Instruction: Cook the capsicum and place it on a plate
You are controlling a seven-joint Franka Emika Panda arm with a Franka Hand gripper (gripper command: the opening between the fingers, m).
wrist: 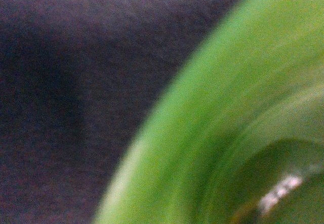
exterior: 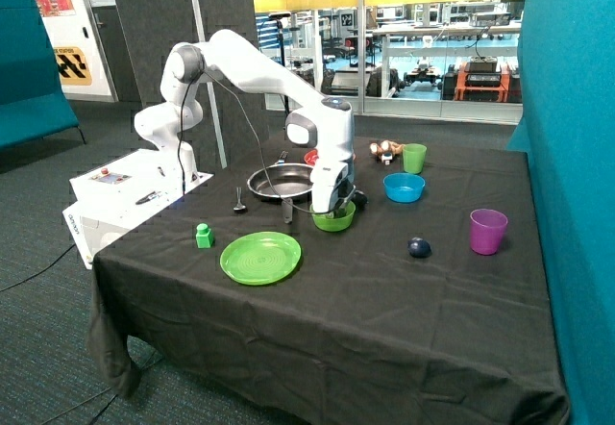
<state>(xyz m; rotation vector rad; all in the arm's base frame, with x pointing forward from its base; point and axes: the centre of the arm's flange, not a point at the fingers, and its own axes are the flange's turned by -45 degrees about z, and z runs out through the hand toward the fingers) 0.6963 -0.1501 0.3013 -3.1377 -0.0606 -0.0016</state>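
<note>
My gripper (exterior: 332, 211) is lowered into a small light green bowl (exterior: 335, 219) that stands on the black cloth next to the frying pan (exterior: 279, 184). In the wrist view the bowl's rim (wrist: 212, 133) fills about half the picture from very close. A darker green, shiny shape (wrist: 298, 183) lies inside it, perhaps the capsicum. A small dark thing (exterior: 358, 197) sits just behind the bowl; I cannot tell what it is. A sliver of the red-orange plate (exterior: 310, 157) shows behind the arm, past the pan.
A bright green plate (exterior: 260, 257) and a light green cube (exterior: 204, 236) lie near the front edge. A spoon (exterior: 239, 201) lies beside the pan. A blue bowl (exterior: 404, 187), green cup (exterior: 414, 157), dark blue ball (exterior: 418, 247) and purple cup (exterior: 487, 230) stand on the right side.
</note>
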